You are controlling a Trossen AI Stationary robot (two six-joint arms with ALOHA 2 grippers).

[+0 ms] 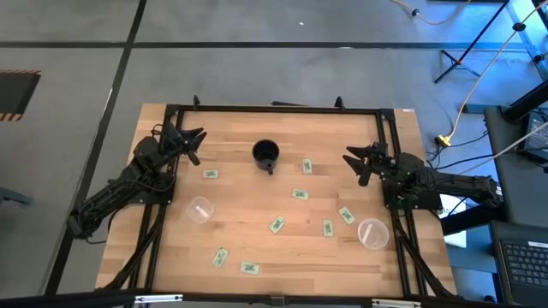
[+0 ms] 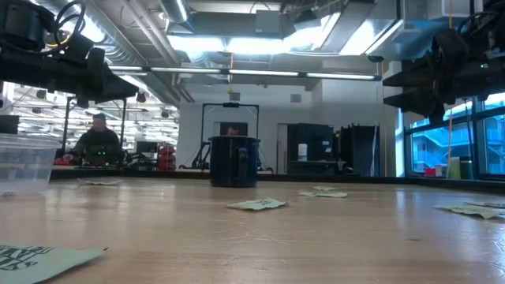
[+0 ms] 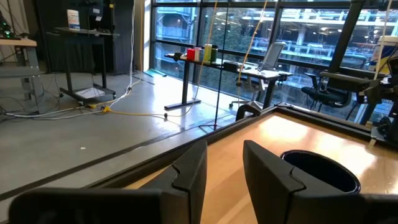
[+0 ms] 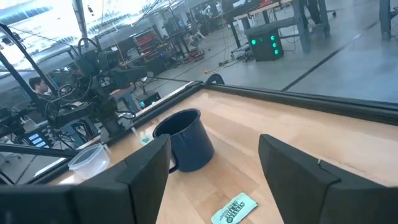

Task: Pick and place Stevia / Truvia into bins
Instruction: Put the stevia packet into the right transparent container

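Note:
Several pale green and white Stevia sachets lie flat and scattered on the wooden table, among them one (image 1: 210,174) near my left arm, one (image 1: 299,194) at the middle and one (image 1: 249,269) by the near edge. Two clear cups stand upright: one (image 1: 199,210) on the left, one (image 1: 372,232) on the right. My left gripper (image 1: 197,144) (image 3: 224,155) hovers open over the far-left part of the table. My right gripper (image 1: 354,162) (image 4: 214,149) hovers open at the far right, above bare table. Neither holds anything.
A black mug with a handle (image 1: 266,155) (image 4: 183,140) stands at the far middle of the table, between the two grippers. A black frame (image 1: 274,109) runs along the table's far edge and sides. People sit at desks in the room behind (image 2: 96,140).

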